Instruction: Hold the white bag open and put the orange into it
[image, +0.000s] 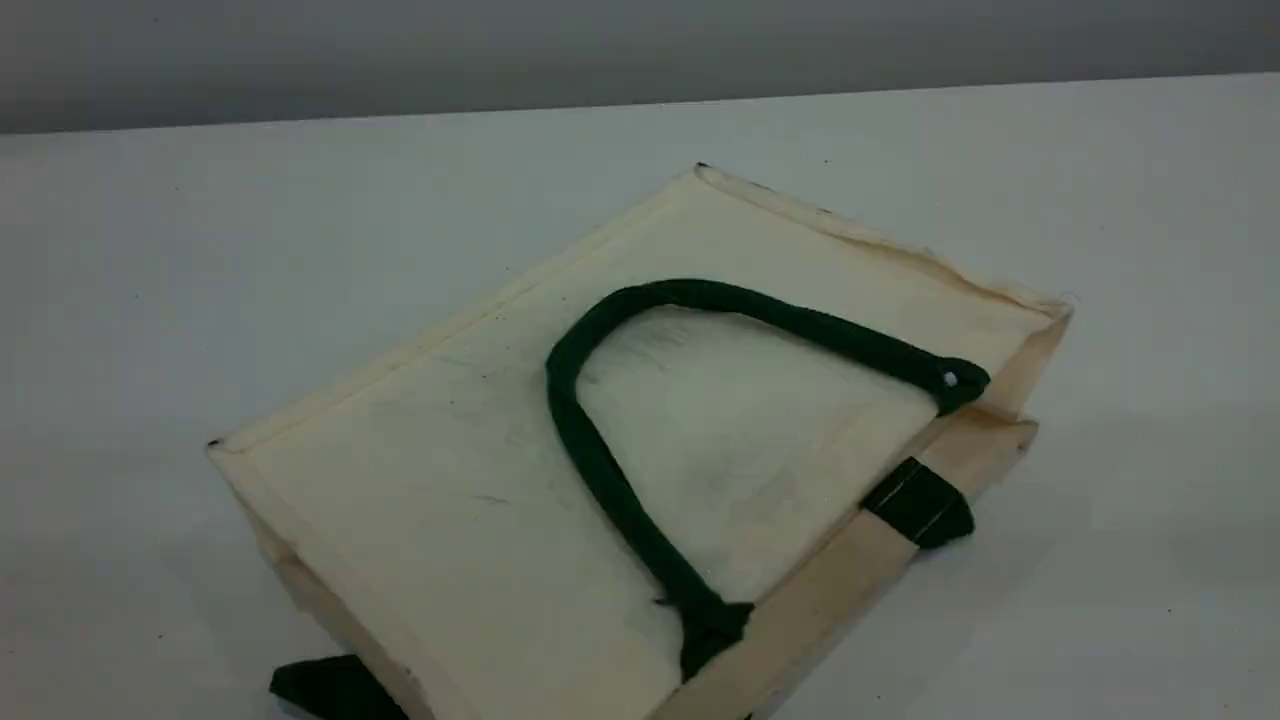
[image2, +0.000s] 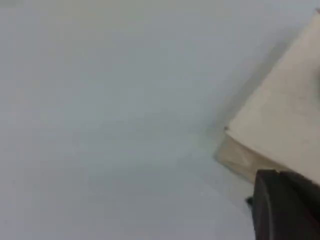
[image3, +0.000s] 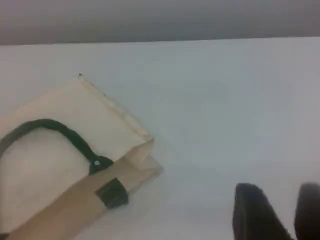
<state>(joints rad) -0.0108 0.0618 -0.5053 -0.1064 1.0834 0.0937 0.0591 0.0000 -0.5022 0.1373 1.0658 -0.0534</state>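
Observation:
The white bag (image: 450, 480) lies flat on its side in the middle of the table, its mouth edge toward the lower right. A dark green rope handle (image: 720, 297) rests in a loop on its upper face, and a green tab (image: 920, 503) sits on the mouth edge. The orange is out of view. Neither gripper shows in the scene view. In the left wrist view a dark fingertip (image2: 282, 205) hovers by a corner of the bag (image2: 280, 125). My right gripper (image3: 286, 210) is open and empty, over bare table to the right of the bag (image3: 50, 165).
A second piece of green handle (image: 330, 688) pokes out from under the bag at the lower left. The white table (image: 200, 250) ends at a far edge against a grey wall (image: 400, 50).

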